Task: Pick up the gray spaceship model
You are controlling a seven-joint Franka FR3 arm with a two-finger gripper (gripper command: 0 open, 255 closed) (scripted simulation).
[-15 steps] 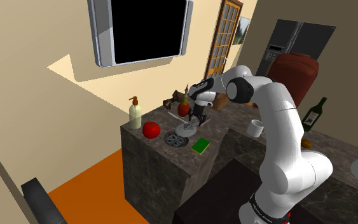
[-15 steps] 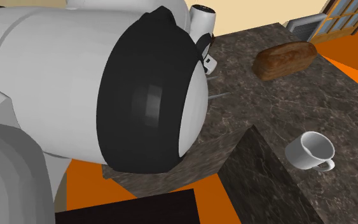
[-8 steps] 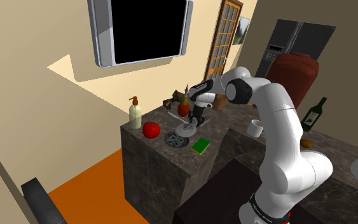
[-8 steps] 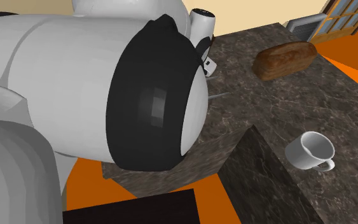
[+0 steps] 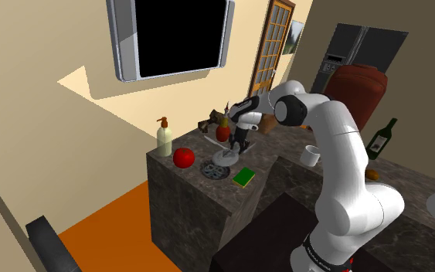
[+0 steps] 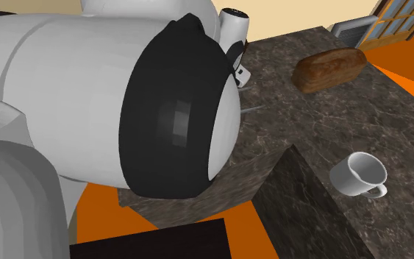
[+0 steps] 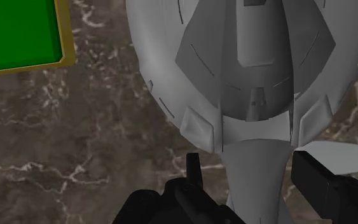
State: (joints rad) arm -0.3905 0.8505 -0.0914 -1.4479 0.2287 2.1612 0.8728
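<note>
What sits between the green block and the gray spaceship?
Nothing: in the wrist view, bare dark marbled countertop separates the green block from the gray spaceship model.

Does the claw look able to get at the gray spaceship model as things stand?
Probably yes: the open claw straddles the narrow stem of the gray spaceship model, nothing lies between, and the green block sits well aside.

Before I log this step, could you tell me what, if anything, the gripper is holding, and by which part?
Nothing yet: the black gripper stands open, its fingers straddling the narrow stem of the grey saucer-shaped spaceship model, a gap showing beside one finger.
</note>
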